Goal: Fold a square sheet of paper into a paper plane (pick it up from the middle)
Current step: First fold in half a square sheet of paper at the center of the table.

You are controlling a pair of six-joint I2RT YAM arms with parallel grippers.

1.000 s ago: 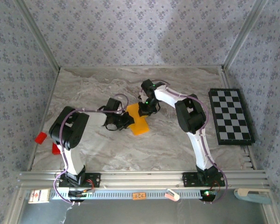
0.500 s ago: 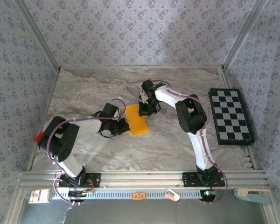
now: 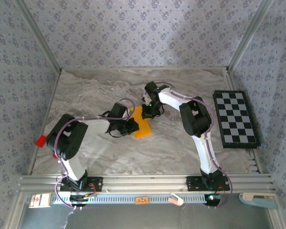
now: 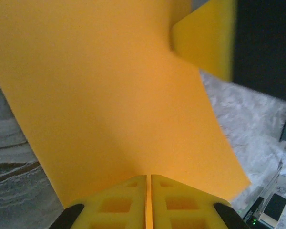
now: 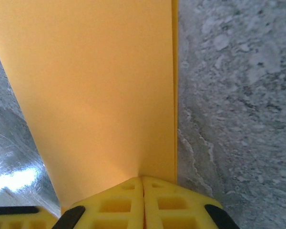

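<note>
Marbled tabletop [image 3: 171,148] below: L fingers [image 4: 115,204] move over sheet while R fingertips press it down, prob. steadying it for creasing.

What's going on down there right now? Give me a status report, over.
Left gripper: nearly shut, moving over the orange paper. Right gripper: shut, pressing it down. Paper partly folded. Red block, checkerboard off to the sides, not in the way.

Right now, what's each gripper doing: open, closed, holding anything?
Left gripper: nearly closed, holding nothing, moving over the orange paper.
Right gripper: closed, pressing the same paper onto the table.
</note>
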